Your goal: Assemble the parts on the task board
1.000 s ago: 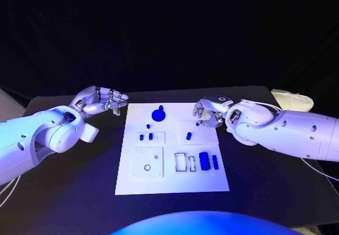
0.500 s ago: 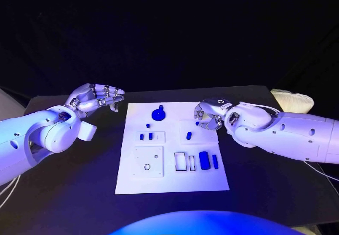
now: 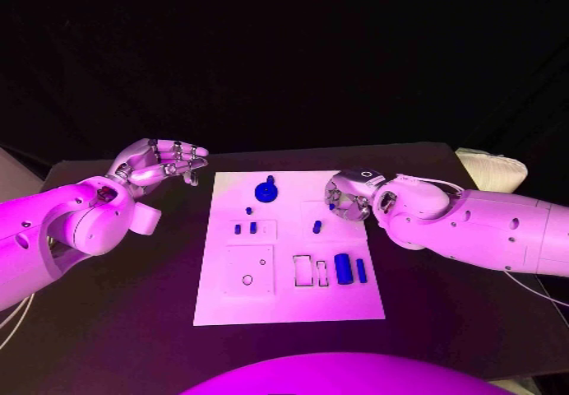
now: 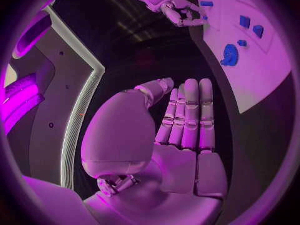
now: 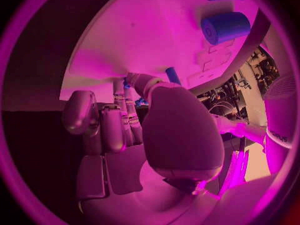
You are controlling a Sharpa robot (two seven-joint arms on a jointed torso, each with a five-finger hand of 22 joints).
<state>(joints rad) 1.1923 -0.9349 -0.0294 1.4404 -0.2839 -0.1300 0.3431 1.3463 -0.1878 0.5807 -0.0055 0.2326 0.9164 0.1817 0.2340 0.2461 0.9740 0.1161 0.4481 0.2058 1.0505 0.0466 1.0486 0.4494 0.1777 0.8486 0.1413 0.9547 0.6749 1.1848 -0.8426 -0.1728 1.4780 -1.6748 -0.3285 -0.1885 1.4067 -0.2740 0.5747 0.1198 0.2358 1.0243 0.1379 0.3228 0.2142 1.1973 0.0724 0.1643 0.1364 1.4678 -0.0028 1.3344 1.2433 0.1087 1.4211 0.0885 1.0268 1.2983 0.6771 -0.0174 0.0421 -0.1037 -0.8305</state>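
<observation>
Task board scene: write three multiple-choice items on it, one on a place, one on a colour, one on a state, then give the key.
1. Where does the left hand hover?
A. Off the task board's left edge, near the far corner
B. Over the board's near right corner
C. Flat on the board's middle

2. What colour is the round part at the board's far end?
A. White
B. Blue
C. Black

3. What does the left hand hold?
A. A round part
B. A long part
C. Nothing

Key: 1 A, the head view shows it over the dark table beside that edge. 2 B, it stands blue against the board. 3 C, the left wrist view shows a bare palm and straight fingers.
</observation>
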